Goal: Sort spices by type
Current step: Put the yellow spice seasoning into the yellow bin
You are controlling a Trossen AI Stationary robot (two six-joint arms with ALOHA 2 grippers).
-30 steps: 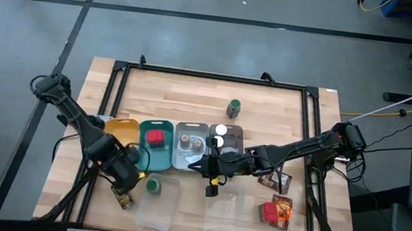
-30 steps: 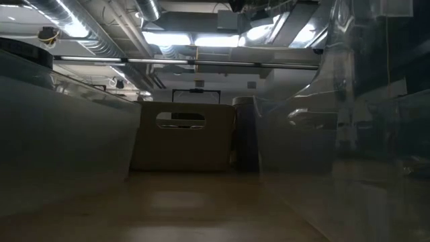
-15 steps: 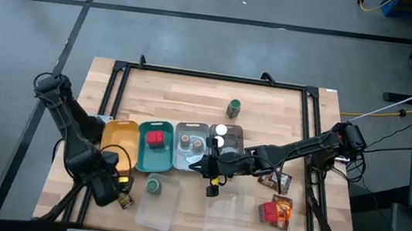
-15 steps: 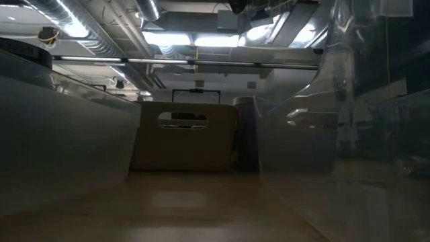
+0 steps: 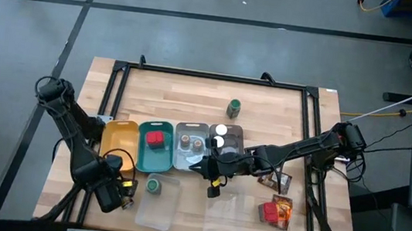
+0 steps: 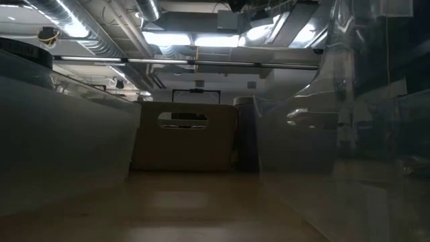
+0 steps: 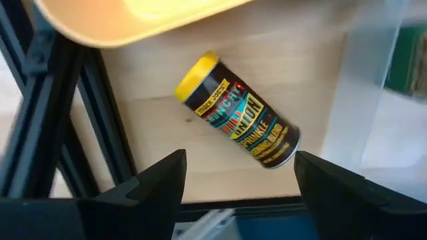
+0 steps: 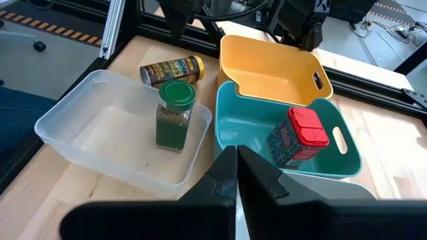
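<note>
A dark-labelled jar (image 7: 237, 120) with a yellow cap lies on its side on the table, just near of the yellow tray (image 5: 121, 131). My left gripper (image 7: 240, 161) hovers over it, open, one finger on each side and clear of it. A green-capped jar (image 8: 175, 115) stands upright in a clear tray (image 8: 107, 130). A red box (image 8: 297, 137) stands in the teal tray (image 8: 233, 123). My right gripper (image 8: 237, 163) is shut at the near edge of the grey trays (image 5: 189, 159), holding nothing.
Brown-capped jars (image 5: 191, 141) and white-capped jars (image 5: 220, 136) stand in the two grey trays. Another green-capped jar (image 5: 233, 107) stands farther back on the bare wood. Pouches (image 5: 272, 178) and a red box (image 5: 270, 211) lie near the table's right edge. A second clear tray (image 5: 225, 219) lies by the near edge.
My left gripper has moved from beside the teal tray toward the table's near-left corner and now sits lower by the lying dark-labelled jar. The jar stays on its side. My right arm has kept still.
</note>
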